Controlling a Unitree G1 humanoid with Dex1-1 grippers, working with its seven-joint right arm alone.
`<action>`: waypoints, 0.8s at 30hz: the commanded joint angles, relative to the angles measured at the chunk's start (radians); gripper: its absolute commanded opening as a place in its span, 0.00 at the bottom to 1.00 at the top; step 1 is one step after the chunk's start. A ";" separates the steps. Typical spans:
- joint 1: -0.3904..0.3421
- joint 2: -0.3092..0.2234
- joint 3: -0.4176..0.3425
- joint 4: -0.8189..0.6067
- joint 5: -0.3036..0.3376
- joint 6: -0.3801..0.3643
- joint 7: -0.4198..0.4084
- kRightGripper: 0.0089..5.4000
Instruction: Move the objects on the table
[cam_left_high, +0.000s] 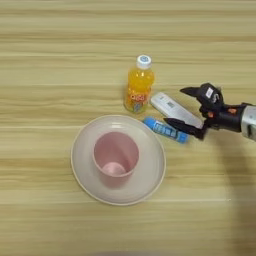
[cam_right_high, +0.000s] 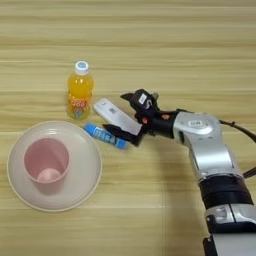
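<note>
**Pincer at the remote, nothing visibly moved yet**

Nearest the robot: silver forearm (cam_right_high: 205, 145) entering from the lower right, reaching up and left across the worktop (cam_left_high: 50, 40).

Next out, left of centre: a pale beige plate (cam_left_high: 85, 180) flat on the wood, with a pink cup (cam_left_high: 116, 156) standing upright and empty in the middle of it. No task object on or in either.

Just beyond the plate's far right rim: the blue tube-like stick (cam_left_high: 166, 129), white label up, lying on its side, angled down to the right. Its near end sits close to the lower black finger.

Beside it, slightly farther: the slim white remote (cam_left_high: 172, 108), lying flat on the same slant, just beside the stick. The pincer (cam_right_high: 125, 114) is spread wide, 1 finger on each side of the remote's right end, bracketing it. Contact not clear; no grip closed.

Farthest: the small orange-juice bottle (cam_left_high: 139, 85), white cap on, upright, just beside the remote's far left end.

Judgement: all 3 objects lie clustered on bare wood, apparently unmoved. The remote looks like the 1st pick; closing, lifting and placing remain, then stick and bottle. Destination not evident.
</note>
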 joint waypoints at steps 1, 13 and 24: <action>-0.101 -0.026 -0.030 0.001 0.002 -0.002 -0.062 0.99; -0.140 -0.007 -0.010 0.092 -0.038 0.026 -0.146 0.99; -0.166 0.010 0.020 0.191 -0.084 0.039 -0.179 0.99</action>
